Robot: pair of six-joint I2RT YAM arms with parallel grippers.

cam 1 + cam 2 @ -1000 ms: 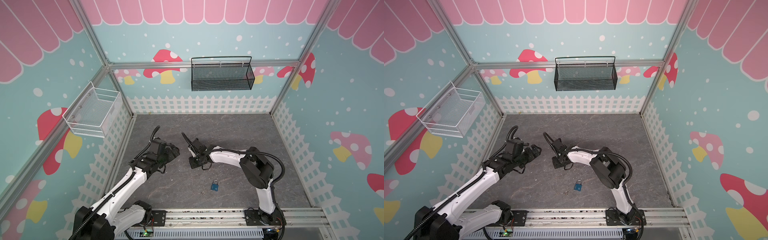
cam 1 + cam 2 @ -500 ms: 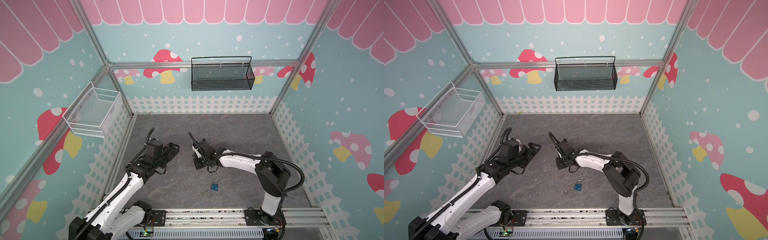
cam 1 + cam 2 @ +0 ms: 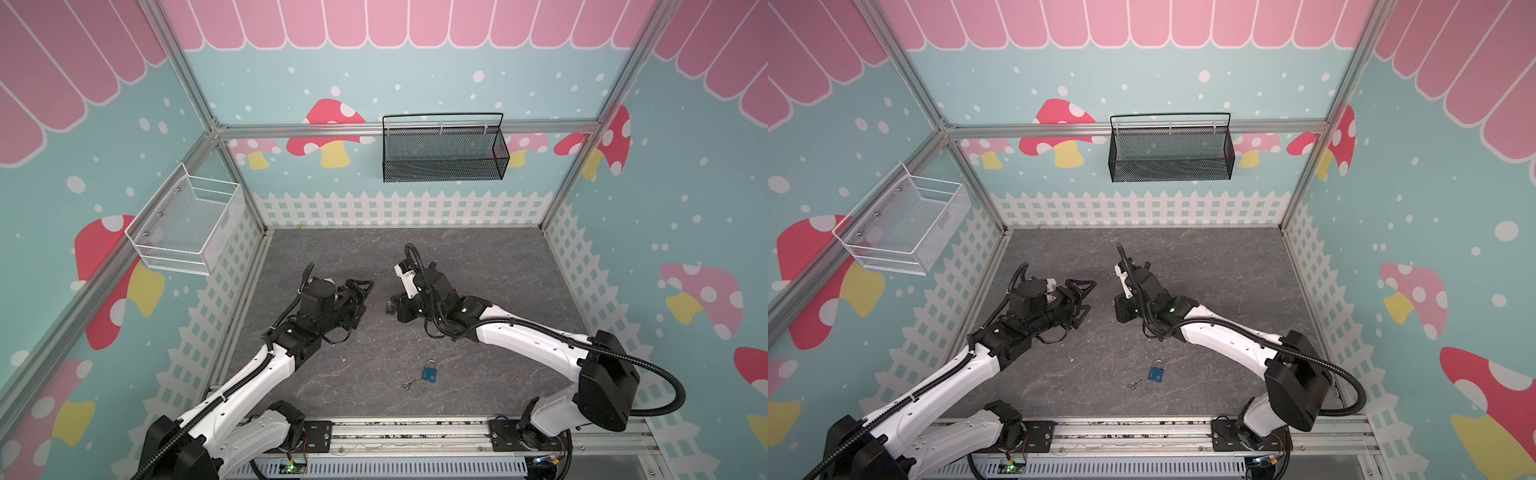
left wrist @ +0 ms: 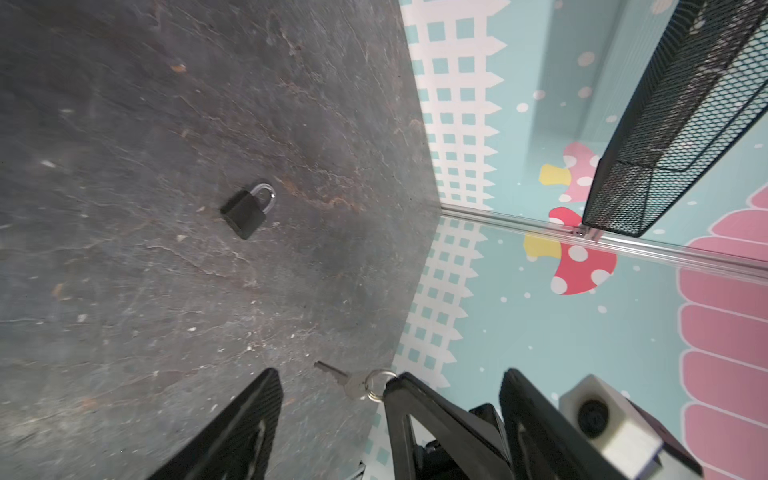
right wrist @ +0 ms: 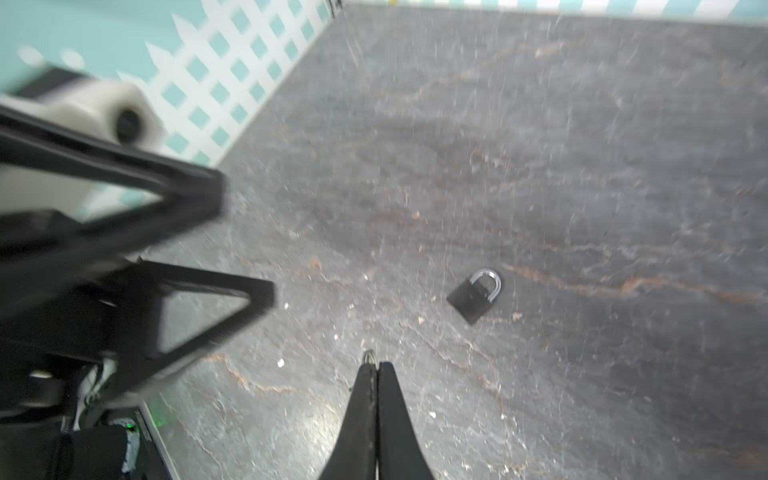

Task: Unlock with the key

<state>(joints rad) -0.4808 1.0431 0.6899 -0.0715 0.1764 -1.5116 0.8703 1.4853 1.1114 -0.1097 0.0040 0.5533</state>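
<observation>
Padlock and key share a broad grey counter (image 3: 478, 266), walled on three sides, with plenty of bare room around both arms. The left pincer (image 3: 368, 297) hangs wide open and empty, facing the right pincer (image 5: 376, 368). That one is pressed closed on the ring of the key (image 4: 347, 380), so the key dangles and will likely swing. The black padlock (image 4: 244, 214) lies flat on bare counter, and I cannot find it in a top view. It looks dense, rigid and apt to slide. Its flat body sides suit a grip that leaves the keyway clear. A blue padlock (image 3: 430, 372) lies near the counter's front edge. The key looks thin, stiff and slick, and holding its flat head would steady it better.
</observation>
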